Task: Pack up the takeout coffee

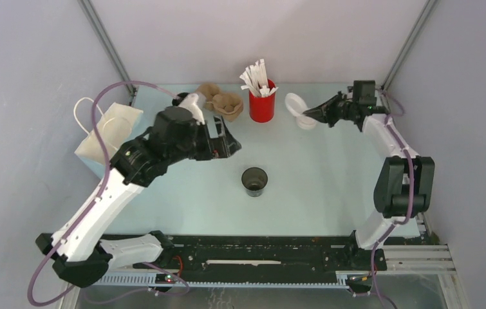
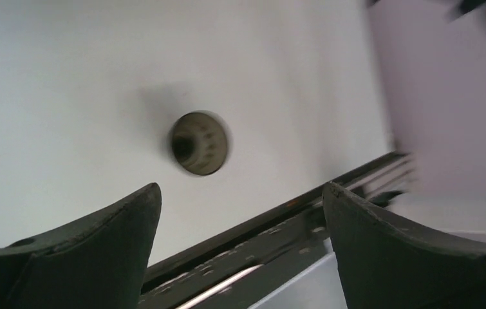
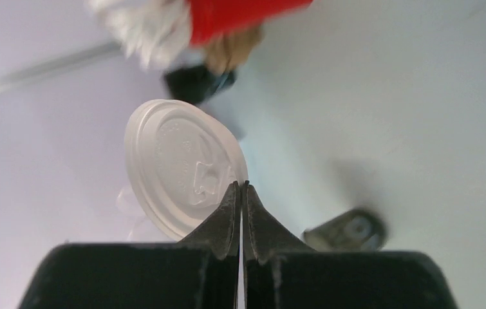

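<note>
A lidless black cup stands upright mid-table; it also shows blurred in the left wrist view and the right wrist view. No cup with a lid on it is in view. My right gripper is at the back right, shut on the rim of a loose white lid and holding it tilted above the table; the right wrist view shows the jaws pinching the lid's edge. My left gripper hangs open and empty, left of and behind the cup, with its jaws wide apart.
A red holder full of white sticks stands at the back centre. Brown cardboard pieces lie to its left. A white paper bag with handles stands at the left edge. A second white round piece lies under the right gripper.
</note>
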Available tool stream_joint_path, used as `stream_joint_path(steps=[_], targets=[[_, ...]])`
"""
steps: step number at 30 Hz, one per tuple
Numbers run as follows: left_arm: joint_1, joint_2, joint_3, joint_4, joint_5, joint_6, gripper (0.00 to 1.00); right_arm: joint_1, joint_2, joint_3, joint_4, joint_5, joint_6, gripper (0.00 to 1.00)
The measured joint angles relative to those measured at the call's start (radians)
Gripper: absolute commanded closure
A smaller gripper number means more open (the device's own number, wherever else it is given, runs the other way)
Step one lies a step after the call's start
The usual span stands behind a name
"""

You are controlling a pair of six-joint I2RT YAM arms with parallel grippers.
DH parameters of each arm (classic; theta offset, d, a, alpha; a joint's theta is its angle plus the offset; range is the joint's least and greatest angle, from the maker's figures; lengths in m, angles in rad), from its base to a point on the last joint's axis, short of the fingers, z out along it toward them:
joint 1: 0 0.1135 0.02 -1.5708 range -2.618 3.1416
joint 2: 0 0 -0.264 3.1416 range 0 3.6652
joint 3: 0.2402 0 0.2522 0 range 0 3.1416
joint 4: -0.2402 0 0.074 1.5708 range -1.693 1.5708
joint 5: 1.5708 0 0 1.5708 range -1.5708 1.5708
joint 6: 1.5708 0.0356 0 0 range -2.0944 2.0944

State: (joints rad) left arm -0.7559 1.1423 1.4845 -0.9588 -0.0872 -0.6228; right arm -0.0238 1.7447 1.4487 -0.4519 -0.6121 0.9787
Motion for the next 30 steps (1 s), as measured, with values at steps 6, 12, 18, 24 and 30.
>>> stream_joint_path(steps=[6, 12, 18, 24, 30], targets=[[0.086, -0.155, -0.158, 0.332, 0.218, -0.238, 0.03, 0.229, -0.162, -0.205, 0.371, -0.259, 0.319, 1.00], [0.089, -0.256, -0.306, 0.599, 0.262, -0.393, 0.01, 0.520, -0.342, -0.225, 0.736, -0.282, 0.624, 1.00], [0.090, -0.372, -0.322, 0.724, 0.214, -0.408, 0.00, 0.666, -0.393, -0.225, 0.922, -0.176, 0.789, 1.00], [0.091, -0.421, -0.320, 0.812, 0.221, -0.403, 0.00, 0.734, -0.393, -0.227, 0.915, -0.088, 0.834, 1.00], [0.091, -0.417, -0.320, 0.838, 0.253, -0.397, 0.00, 0.758, -0.393, -0.229, 0.908, -0.017, 0.858, 1.00]])
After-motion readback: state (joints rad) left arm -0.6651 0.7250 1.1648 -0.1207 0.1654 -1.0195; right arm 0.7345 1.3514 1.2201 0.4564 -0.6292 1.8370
